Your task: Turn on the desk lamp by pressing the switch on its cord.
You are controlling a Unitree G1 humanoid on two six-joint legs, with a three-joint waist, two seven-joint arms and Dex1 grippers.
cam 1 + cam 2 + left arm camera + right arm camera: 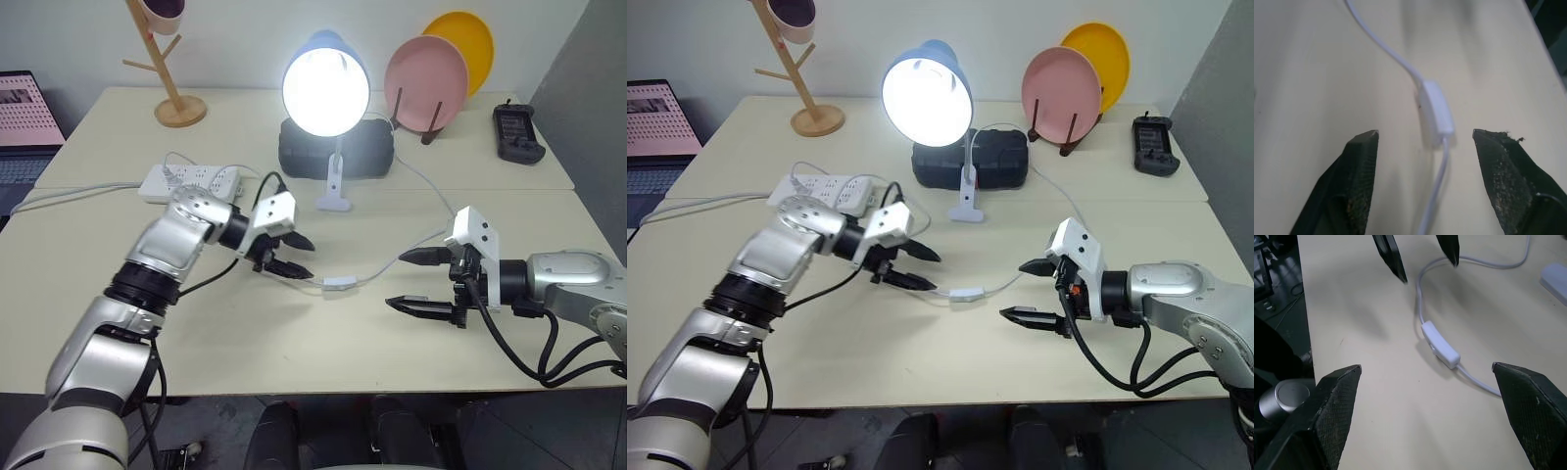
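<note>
The desk lamp (pixel 325 88) stands at mid-table on its white clip base, and its bulb glows brightly. Its thin white cord (pixel 411 245) runs forward across the table to the small white switch (pixel 338 283), which lies flat between my two arms. My left gripper (pixel 310 259) is open just left of the switch, its fingertips (pixel 1364 147) on either side of the cord and apart from the switch (pixel 1436 113). My right gripper (pixel 396 280) is wide open to the right of the switch (pixel 1440 344), holding nothing.
A white power strip (pixel 191 181) lies behind my left arm. A black box (pixel 367 147) sits behind the lamp. At the back are a wooden stand (pixel 176 98), pink and yellow plates (pixel 426 83) and a black remote (pixel 516 132). A laptop (pixel 24 127) is far left.
</note>
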